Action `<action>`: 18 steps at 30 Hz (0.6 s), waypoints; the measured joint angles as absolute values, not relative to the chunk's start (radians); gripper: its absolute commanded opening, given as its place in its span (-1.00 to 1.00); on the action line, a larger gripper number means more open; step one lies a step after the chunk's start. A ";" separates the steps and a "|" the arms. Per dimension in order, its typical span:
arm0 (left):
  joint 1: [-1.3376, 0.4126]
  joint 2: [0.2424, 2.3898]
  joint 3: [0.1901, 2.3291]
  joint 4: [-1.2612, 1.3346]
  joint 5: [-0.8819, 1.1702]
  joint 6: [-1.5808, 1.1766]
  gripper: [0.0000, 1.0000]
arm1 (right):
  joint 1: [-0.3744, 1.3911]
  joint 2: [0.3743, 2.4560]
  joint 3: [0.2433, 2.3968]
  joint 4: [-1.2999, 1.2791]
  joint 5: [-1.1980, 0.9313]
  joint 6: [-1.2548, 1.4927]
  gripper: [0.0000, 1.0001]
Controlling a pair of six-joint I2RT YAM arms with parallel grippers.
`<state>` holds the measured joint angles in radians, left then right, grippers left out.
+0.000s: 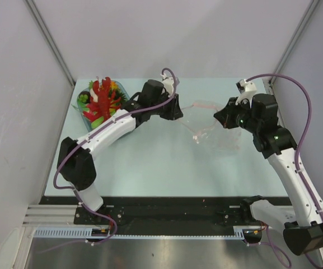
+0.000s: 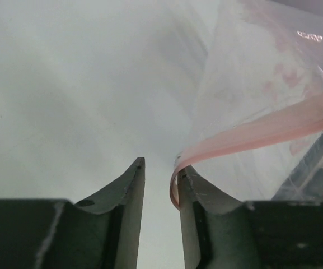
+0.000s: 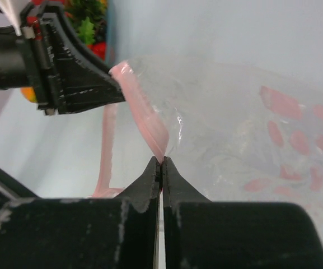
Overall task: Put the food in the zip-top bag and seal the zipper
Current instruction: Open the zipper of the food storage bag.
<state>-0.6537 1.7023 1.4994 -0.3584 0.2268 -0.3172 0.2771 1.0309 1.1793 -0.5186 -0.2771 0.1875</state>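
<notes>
No legible text; pink marks on zip-top bag (image 3: 251,145) unreadable

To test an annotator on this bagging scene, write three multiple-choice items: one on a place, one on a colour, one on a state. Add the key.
1. Where is the food?
A) inside the zip-top bag
B) in the tray at the table's far left
C) at the table's near edge

2. What colour is the zipper?
A) pink
B) blue
C) black

3. How is the right gripper?
A) open above the tray
B) open beside the bag
C) shut on the zipper

Key: 1 B, the food is piled in the tray; 2 A, it shows pink in both wrist views; 3 C, its closed jaws pinch the zipper.
</notes>
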 measured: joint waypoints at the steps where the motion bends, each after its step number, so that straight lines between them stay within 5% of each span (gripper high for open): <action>1: -0.640 1.717 1.519 -0.359 0.260 -0.303 0.02 | 0.277 1.026 1.179 -0.520 -0.283 0.214 -1.00; 8: -0.619 1.757 1.559 -0.352 0.378 -0.270 0.53 | 0.273 1.027 1.142 -0.518 -0.292 0.355 -1.00; 11: -0.607 1.774 1.600 -0.360 0.426 -0.265 0.95 | 0.270 1.039 1.119 -0.514 -0.274 0.388 -1.00; 18: -0.448 1.717 1.609 -0.386 0.484 -0.258 0.99 | 0.247 1.105 1.100 -0.466 -0.248 0.450 -1.00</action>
<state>-0.4477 1.7172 1.6093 -0.3862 0.4839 -0.2577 0.2466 1.1049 1.0996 -0.4656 -0.2481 0.4496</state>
